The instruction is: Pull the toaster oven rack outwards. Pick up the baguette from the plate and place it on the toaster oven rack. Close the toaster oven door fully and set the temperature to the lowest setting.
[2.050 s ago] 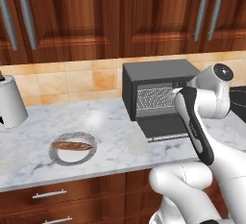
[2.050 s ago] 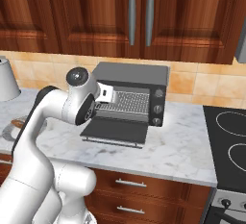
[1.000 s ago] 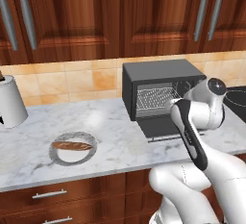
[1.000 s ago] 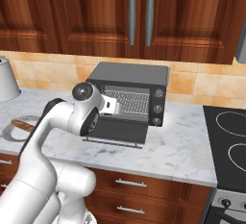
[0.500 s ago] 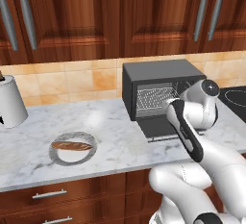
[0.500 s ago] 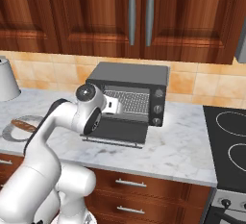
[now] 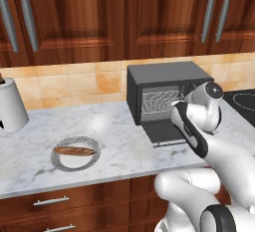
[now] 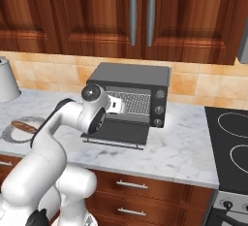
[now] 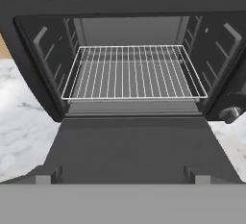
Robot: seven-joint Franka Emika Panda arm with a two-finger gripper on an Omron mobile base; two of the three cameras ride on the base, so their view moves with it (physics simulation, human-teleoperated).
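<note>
Marble counter [image 7: 114, 141] holds the toaster oven [image 8: 131, 82], its door [image 9: 129, 146] dropped flat and the rack [image 9: 133, 71] still seated inside. Over the last seconds the arm has drawn nearer the opening. Its claw [image 9: 122, 177] gapes wide, empty. Baguette [image 7: 74, 151] waits on its plate [image 7: 92, 160].

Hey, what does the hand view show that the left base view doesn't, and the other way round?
Hand view alone: the full wire grid of the toaster oven rack, still inside the cavity, and the side rails. Left base view alone: the baguette lying on the plate, a white canister and the cabinets above. Both: the toaster oven on the marble counter with the toaster oven door dropped open.
</note>
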